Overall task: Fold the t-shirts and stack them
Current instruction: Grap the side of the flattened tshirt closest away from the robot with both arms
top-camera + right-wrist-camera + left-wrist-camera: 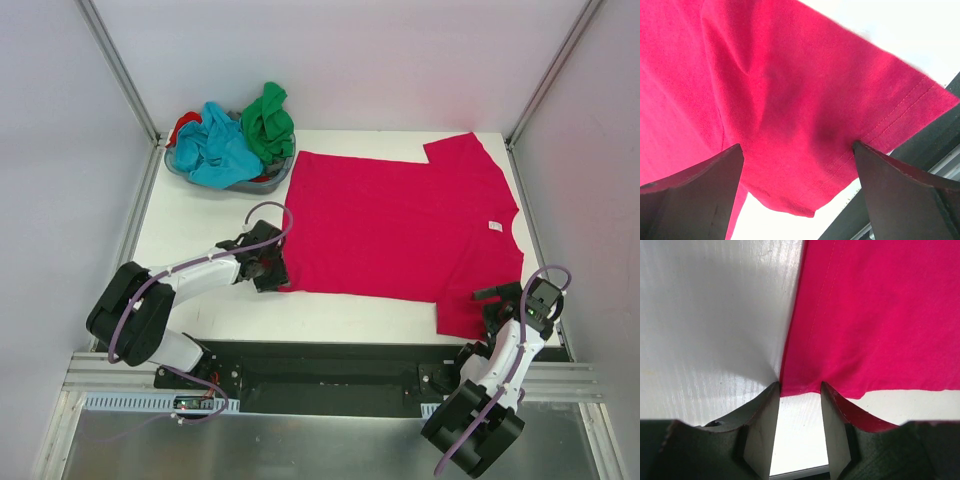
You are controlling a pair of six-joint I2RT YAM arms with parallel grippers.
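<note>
A crimson-pink t-shirt [400, 220] lies spread flat on the white table, its white neck label [493, 228] to the right. My left gripper [272, 270] is open at the shirt's near left hem corner. In the left wrist view that corner [800, 385] lies right at the fingertips of the gripper [800, 389], not pinched. My right gripper [497, 308] is wide open over the near sleeve [805, 130], its fingers [700, 185] on either side of the cloth. Turquoise [220, 150], green [268, 122] and partly seen red [185, 125] t-shirts are heaped at the back left.
The heaped shirts sit in a small grey basket [268, 182] at the table's back left corner. A black rail [330, 365] runs along the near edge, close under the sleeve. Metal frame posts [120, 70] stand at the back corners.
</note>
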